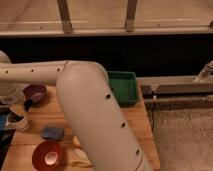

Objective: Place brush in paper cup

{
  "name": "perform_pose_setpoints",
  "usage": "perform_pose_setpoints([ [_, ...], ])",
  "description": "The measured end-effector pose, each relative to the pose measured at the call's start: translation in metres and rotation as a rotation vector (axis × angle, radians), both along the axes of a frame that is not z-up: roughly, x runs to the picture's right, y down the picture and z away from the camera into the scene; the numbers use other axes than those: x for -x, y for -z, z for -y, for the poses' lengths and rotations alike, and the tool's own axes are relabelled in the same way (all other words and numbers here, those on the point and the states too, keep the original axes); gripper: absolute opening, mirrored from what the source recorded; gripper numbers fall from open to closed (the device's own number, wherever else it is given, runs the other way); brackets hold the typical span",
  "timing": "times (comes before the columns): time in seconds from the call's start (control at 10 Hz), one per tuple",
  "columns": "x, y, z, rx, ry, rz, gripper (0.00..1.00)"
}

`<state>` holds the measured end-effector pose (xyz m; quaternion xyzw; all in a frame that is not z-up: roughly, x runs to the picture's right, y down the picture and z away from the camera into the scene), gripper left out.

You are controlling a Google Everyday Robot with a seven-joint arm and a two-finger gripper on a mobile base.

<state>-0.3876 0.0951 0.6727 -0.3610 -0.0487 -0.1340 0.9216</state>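
Brush cannot be made out anywhere, and neither can the paper cup. Both may lie behind the thick white robot arm (95, 120), which folds at its elbow and covers much of the wooden table (136, 125). The forearm runs left, so the dark gripper (15, 119) hangs low at the table's left edge, just beside a dark purple bowl (35, 92), probably to work there. Whether the gripper holds the brush or anything else, I cannot tell. A blue sponge (52, 132) and a red round bowl (48, 156) sit nearer. A green rectangular plastic tray (122, 86) rests at the far edge, well apart.
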Motion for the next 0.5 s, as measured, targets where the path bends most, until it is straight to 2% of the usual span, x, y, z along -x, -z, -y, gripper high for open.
perform_pose_setpoints([
  [0.5,-0.0023,0.0079,0.0120,-0.038,-0.016,0.004,0.66],
])
